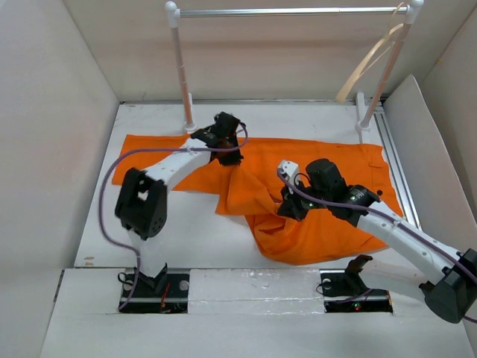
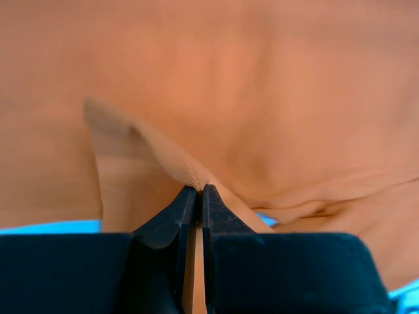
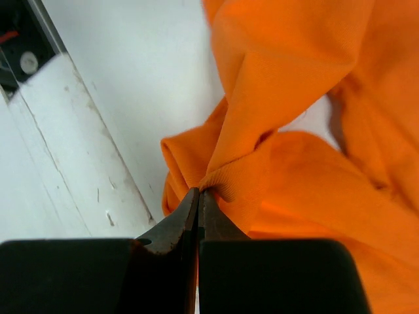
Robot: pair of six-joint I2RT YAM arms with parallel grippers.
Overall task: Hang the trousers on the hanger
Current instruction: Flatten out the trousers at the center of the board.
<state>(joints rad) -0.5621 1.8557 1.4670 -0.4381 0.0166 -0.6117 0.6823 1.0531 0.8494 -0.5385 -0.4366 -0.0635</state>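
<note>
**Trousers pinched at two points, partly lifted off the bench, hanger not reached yet**

Trousers (image 1: 339,160) are lying partly on the bench (image 1: 190,231), spread mostly flat across its far half, in front of the feet of the rack (image 1: 291,11). The near middle is bunching into a raised ridge between the two arms.

Left jaws are sitting fully closed on a thin fold near the far edge of the cloth. In the left wrist view the fold is rising to a peak right at the tips, so it is gripped, not just touched.

Right jaws are also closed tight, biting a ribbed edge of the cloth on the near side of the ridge. Cloth is fanning up and away from that pinch, which suggests it is carrying some tension. I cannot tell whether that edge is a cuff or the waistband.

Hanger (image 1: 367,66) is hanging by its hook at the far right end of the rack bar, next to the right post. It is well apart from the trousers and nothing is touching it.

My read on why it is held like this:
- Two separate pinches are giving both arms control of one floppy garment, so it can be lifted as a span rather than a lump.
- The grips are straddling the ridge, probably to make a fold line that can drape over the hanger.

Step in hand looks like grasp done, lift under way, so the task is at an early stage.

Risks: both bites are shallow, so cloth could be slipping out under its own weight. The hanger is hanging free and would likely swing when cloth lands on it.
</note>
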